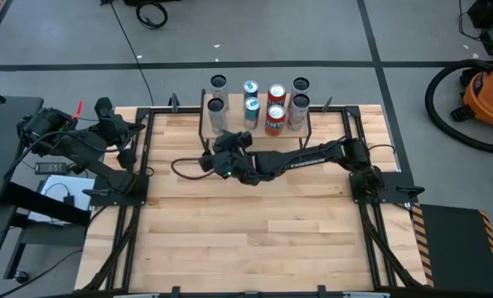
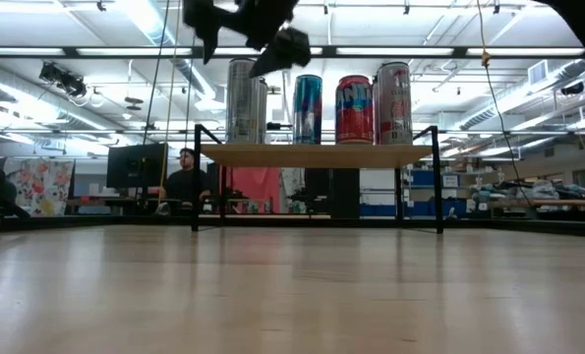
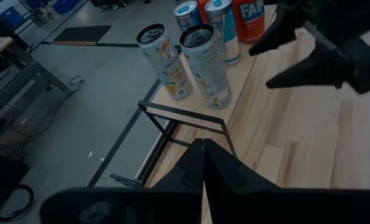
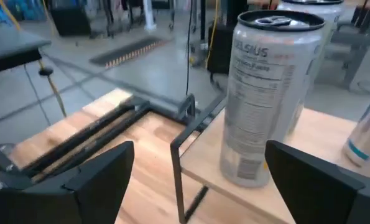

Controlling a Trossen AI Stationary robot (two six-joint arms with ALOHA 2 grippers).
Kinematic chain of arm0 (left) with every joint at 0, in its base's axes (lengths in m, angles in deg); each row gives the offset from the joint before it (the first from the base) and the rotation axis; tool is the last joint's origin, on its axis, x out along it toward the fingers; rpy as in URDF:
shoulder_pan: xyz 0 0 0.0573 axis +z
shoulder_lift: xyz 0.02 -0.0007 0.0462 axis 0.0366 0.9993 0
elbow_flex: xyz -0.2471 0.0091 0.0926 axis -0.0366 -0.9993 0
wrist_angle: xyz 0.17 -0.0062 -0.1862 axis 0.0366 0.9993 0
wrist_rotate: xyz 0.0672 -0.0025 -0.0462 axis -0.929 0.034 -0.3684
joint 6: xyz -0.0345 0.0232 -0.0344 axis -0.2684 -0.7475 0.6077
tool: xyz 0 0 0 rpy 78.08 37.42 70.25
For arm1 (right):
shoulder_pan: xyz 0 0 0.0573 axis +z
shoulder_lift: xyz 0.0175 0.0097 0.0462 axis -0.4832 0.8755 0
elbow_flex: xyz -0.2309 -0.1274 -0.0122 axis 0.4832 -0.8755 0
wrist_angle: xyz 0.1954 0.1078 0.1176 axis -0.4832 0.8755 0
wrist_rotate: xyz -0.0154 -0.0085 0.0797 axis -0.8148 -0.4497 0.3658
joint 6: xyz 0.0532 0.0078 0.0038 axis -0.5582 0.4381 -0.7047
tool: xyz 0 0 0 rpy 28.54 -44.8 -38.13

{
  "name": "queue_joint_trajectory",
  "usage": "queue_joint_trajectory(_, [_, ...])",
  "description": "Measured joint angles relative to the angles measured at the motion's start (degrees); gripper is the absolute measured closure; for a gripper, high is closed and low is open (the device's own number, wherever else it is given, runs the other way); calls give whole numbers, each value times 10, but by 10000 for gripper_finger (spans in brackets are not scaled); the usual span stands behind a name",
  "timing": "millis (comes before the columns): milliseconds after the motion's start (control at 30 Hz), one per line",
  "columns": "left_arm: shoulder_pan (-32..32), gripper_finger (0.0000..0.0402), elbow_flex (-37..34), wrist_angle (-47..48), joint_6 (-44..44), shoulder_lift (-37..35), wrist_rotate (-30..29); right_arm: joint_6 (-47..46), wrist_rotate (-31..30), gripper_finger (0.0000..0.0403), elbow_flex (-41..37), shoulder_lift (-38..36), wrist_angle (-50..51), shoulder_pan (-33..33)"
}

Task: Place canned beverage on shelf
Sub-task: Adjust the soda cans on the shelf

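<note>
1. Wooden tabletop [image 1: 254,232] carries a small shelf [image 2: 317,154] at its far edge, with several cans standing upright on it.
2. Right gripper [image 4: 197,180] hovers just in front of the shelf's left end, fingers spread wide and holding nothing.
3. Silver can [image 4: 265,99] stands on the shelf beyond those fingers, seemingly untouched.
4. Left gripper [image 3: 203,163] waits clenched at the table's left side.
</note>
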Motion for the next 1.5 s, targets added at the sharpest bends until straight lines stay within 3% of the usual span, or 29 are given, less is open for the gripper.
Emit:
queue_joint_trajectory(167, [0,395,0,0,0,0,0,121,-43,42,-81,-2,-248,7])
queue_joint_trajectory(333, [0,395,0,0,2,0,0,177,-42,43,-142,-1,-363,0])
queue_joint_trajectory(667, [0,395,0,0,2,0,0,267,35,45,-153,-1,-379,-24])
queue_joint_trajectory(1200, [0,395,0,0,1,0,0,208,53,45,-153,-1,-359,-41])
queue_joint_trajectory(1500, [0,395,0,0,0,0,0,203,-23,8,-153,-1,-361,-28])
